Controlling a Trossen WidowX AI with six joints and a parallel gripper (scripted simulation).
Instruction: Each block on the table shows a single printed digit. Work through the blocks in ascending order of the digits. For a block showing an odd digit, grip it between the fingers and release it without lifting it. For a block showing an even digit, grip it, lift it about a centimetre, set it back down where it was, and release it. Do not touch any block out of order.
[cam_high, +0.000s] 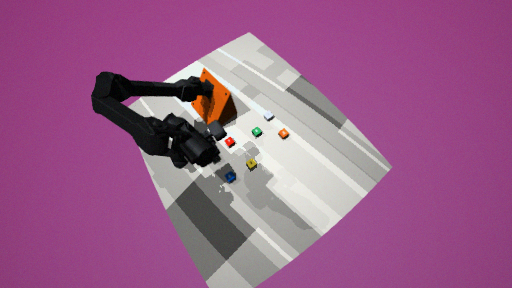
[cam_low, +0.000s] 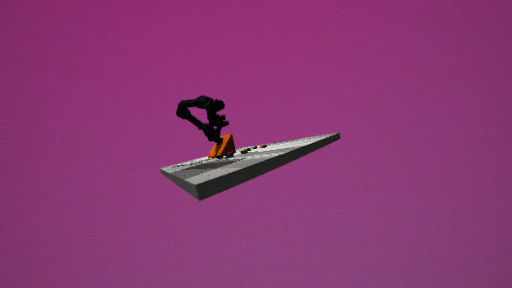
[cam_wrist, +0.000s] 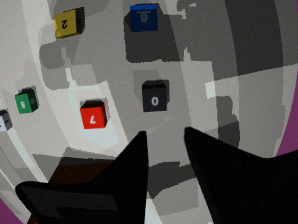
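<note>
Wrist cam: nothing's gripped by the claw (cam_high: 201, 149) (cam_low: 223, 121) (cam_wrist: 166, 131), tips parted a bit, black 0 block (cam_wrist: 155, 98) seen beyond them.

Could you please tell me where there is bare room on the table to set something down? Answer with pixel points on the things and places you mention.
In the top view, bare patches show between the orange block (cam_high: 283, 133) (cam_low: 263, 146) and the table's (cam_high: 325, 175) (cam_low: 260, 162) (cam_wrist: 195, 75) right corner, and below the blue block (cam_high: 230, 177) (cam_low: 229, 155) (cam_wrist: 144, 20). It's crowded around the red block (cam_high: 230, 141) (cam_wrist: 93, 116).

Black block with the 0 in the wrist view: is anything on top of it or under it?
Nothing sits on top of the black block; its printed 0 shows plainly. Its underside is hidden, so what lies beneath can't be seen.
</note>
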